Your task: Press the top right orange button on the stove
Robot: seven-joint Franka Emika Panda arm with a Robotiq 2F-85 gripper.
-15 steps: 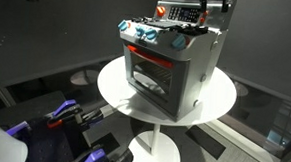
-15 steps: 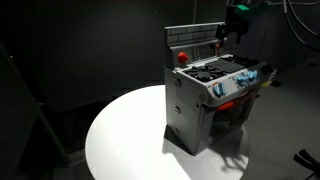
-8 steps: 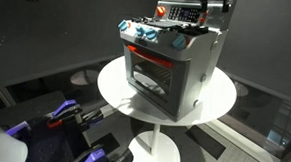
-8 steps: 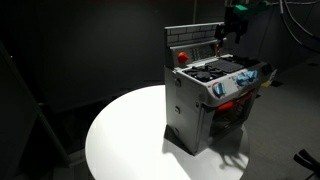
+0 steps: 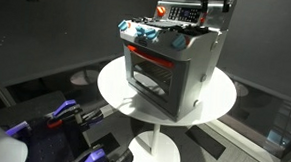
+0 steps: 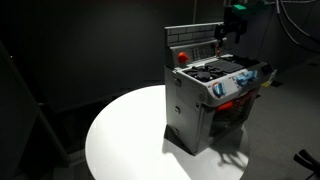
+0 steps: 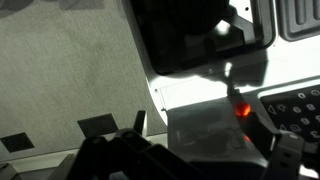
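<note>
A grey toy stove (image 5: 171, 62) (image 6: 215, 95) stands on a round white table. Its upright back panel carries an orange button at one end (image 5: 160, 10) (image 6: 181, 57). My gripper (image 5: 211, 8) (image 6: 230, 28) hangs at the panel's other end, just above the stove top. In the wrist view a glowing orange button (image 7: 241, 110) lies close ahead of the gripper (image 7: 205, 145). The dark fingers show at the lower left and lower right with a gap between them, holding nothing.
The round white table (image 5: 220, 100) (image 6: 125, 135) has bare surface around the stove. Blue knobs (image 5: 140, 33) (image 6: 245, 80) line the stove front above the red-trimmed oven door. Dark panels surround the scene. Equipment (image 5: 63, 117) sits on the floor below.
</note>
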